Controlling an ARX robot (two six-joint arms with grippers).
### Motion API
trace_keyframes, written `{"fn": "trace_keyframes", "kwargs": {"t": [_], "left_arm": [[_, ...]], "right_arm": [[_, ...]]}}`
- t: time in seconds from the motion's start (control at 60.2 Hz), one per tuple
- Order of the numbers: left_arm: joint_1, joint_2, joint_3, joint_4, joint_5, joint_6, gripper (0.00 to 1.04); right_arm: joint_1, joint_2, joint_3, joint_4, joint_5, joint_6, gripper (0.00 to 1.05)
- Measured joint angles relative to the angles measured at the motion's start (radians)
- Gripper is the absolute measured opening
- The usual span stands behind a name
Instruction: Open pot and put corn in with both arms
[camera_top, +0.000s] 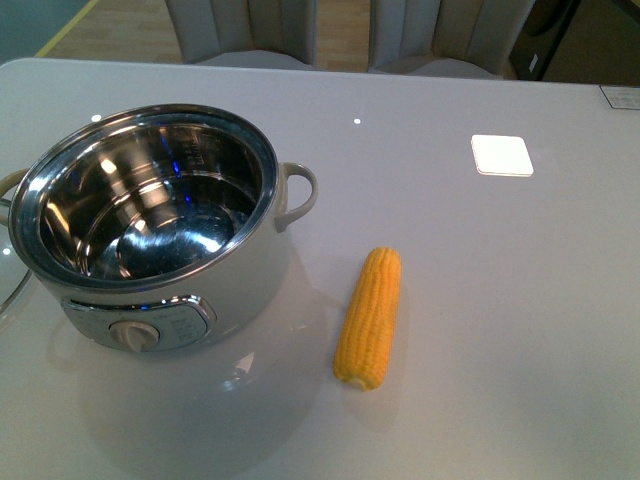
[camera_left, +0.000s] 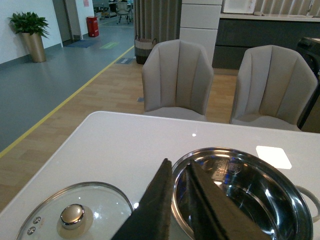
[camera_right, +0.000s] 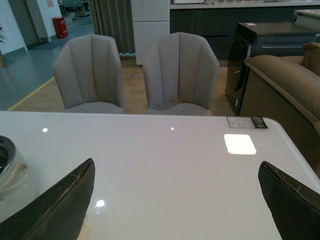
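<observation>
Glass lid (camera_left: 75, 212) partly out of view; pot (camera_top: 255, 270) panel lettering illegible.

I'm looking across a glossy white table (camera_top: 500, 300) with a few small light glints and one bright white square (camera_top: 502, 155) on it, and two grey padded chairs (camera_left: 176, 80) sitting at its far edge. Behind them the floor is light wood (camera_left: 107, 90), then grey (camera_left: 45, 85) past a yellow line (camera_left: 65, 102), with a potted plant (camera_left: 30, 30) by a white wall. I can also see a brown sofa (camera_right: 290, 80) beside a dark cabinet (camera_right: 260, 45).
</observation>
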Motion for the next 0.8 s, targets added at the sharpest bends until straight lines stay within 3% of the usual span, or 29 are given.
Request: {"fn": "trace_keyframes", "kwargs": {"t": [0.133, 0.199, 0.282, 0.581, 0.631, 0.664, 0.714, 0.797], "left_arm": [[-0.045, -0.051, -0.031, -0.006, -0.045, 0.002, 0.04], [-0.118, -0.075, -0.035, -0.034, -0.146, 0.002, 0.04], [-0.168, -0.107, -0.035, -0.055, -0.156, 0.004, 0.04], [-0.175, -0.187, -0.035, -0.137, -0.17, 0.004, 0.04], [-0.175, -0.252, -0.035, -0.23, -0.17, 0.004, 0.04], [-0.175, -0.303, -0.035, -0.287, -0.171, 0.004, 0.04], [-0.175, -0.341, -0.035, -0.3, -0.17, 0.004, 0.04], [-0.175, -0.349, -0.035, -0.306, -0.17, 0.004, 0.04]], "right_arm": [[0.0, 0.0, 0.0, 0.0, 0.0, 0.0, 0.96], [0.0, 0.0, 0.0, 0.0, 0.0, 0.0, 0.96], [0.0, 0.0, 0.0, 0.0, 0.0, 0.0, 0.96], [0.0, 0.0, 0.0, 0.0, 0.0, 0.0, 0.96], [-0.013, 0.055, 0.045, -0.12, -0.062, 0.063, 0.96], [-0.021, 0.163, 0.114, -0.277, -0.091, 0.133, 0.96], [-0.025, 0.301, 0.18, -0.414, -0.101, 0.233, 0.96], [-0.022, 0.437, 0.206, -0.444, -0.098, 0.348, 0.96]]}}
